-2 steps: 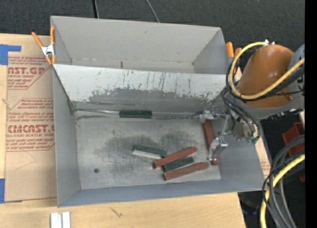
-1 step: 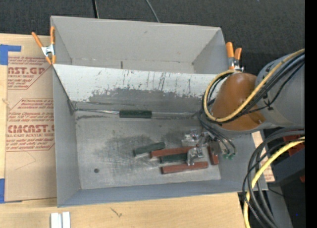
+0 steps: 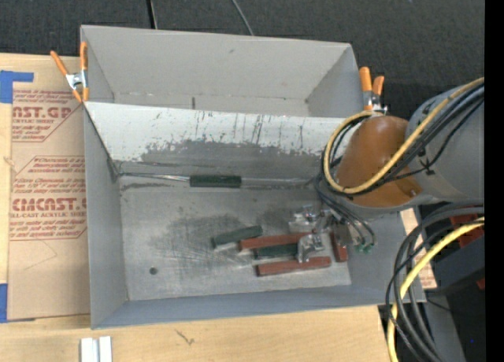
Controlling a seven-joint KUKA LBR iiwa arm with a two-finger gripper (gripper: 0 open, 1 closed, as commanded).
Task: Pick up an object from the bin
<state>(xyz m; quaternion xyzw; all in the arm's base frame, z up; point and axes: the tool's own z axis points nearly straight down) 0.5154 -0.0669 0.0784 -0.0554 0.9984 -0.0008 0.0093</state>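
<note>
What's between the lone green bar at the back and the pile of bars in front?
Only bare bin floor between bar and pile, in the camera view.

One cam, above & somewhat to one side, looks down into whole grey bin [image 3: 213, 69], arm [image 3: 441, 148] entering from right.

Grey arm [image 3: 453, 148], orange cover [image 3: 378, 160], yellow-black cables [image 3: 417, 144].

cardboard [image 3: 39, 187] | red print | "…CAST ACRYLIC SHEET" | partly legible
</note>
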